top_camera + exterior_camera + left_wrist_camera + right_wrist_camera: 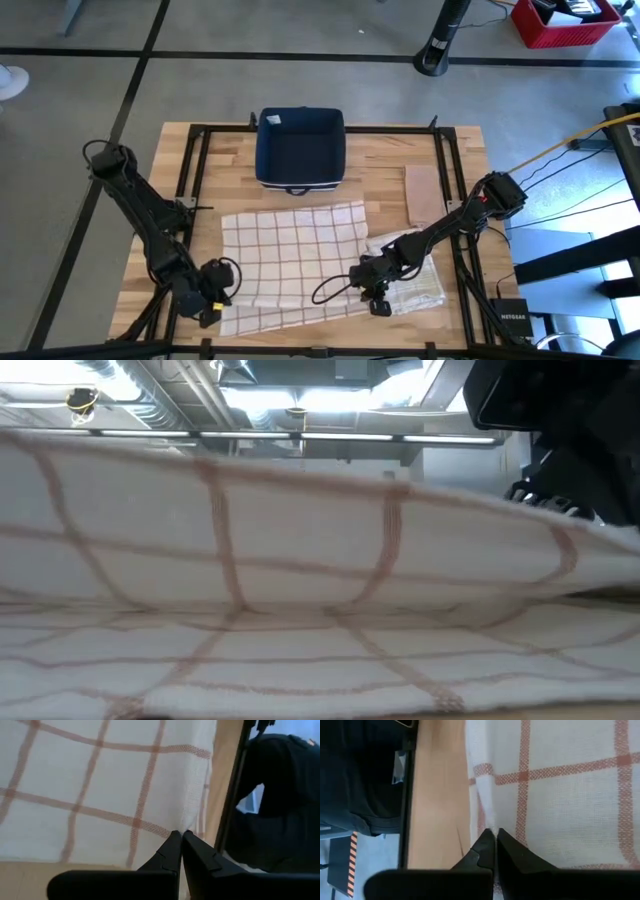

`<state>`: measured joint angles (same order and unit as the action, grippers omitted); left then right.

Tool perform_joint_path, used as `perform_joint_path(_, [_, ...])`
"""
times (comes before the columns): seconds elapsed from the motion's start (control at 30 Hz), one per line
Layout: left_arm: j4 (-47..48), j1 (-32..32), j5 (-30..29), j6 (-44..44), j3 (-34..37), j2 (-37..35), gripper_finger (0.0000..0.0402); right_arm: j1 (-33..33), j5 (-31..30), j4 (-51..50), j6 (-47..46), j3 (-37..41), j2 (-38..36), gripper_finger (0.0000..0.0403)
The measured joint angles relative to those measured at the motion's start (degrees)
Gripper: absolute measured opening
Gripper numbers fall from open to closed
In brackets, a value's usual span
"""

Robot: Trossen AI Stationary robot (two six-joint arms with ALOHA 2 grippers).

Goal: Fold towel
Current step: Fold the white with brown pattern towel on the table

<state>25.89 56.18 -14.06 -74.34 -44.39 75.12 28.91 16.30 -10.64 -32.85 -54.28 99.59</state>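
My left gripper (180, 836) clenched on towel (295, 260) near-edge corner; right gripper (495, 834) pinching opposite corner of same edge. Both grips at hem so edge comes down evenly. Towel spreads ahead of jaws on table (215, 165). Judgement: fold nearly done.

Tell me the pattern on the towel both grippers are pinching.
White towel with a reddish-brown grid check, clearest in the right wrist view.
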Motion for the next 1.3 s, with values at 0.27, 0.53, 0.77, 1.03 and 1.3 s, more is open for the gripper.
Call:
perform_joint_path(0.27, [-8.4, 1.4, 1.6, -1.9, 0.0, 3.6, 0.0005, 0.0, -0.7, -0.3, 0.1, 0.1, 0.0, 0.0009])
perform_joint_path(0.53, [-11.5, 3.1, 2.1, -6.3, 0.0, 8.4, 0.0005, 0.0, 1.8, 0.4, -0.7, 0.5, 0.0, 0.0009])
perform_joint_path(0.77, [-12.2, 3.1, 2.0, -6.7, 0.0, 9.0, 0.0005, 0.5, 5.1, 1.0, -2.7, 0.5, 0.0, 0.0009])
perform_joint_path(1.03, [-12.0, 3.1, 1.7, -6.7, 0.0, 9.0, 0.0006, 3.7, 0.1, 4.0, -4.0, 0.6, 0.0, 0.0016])
perform_joint_path(1.3, [-13.0, 3.1, 2.2, -10.0, 0.0, 9.0, 0.0073, 5.0, -0.5, 3.5, -4.4, 0.6, 0.0, 0.0084])
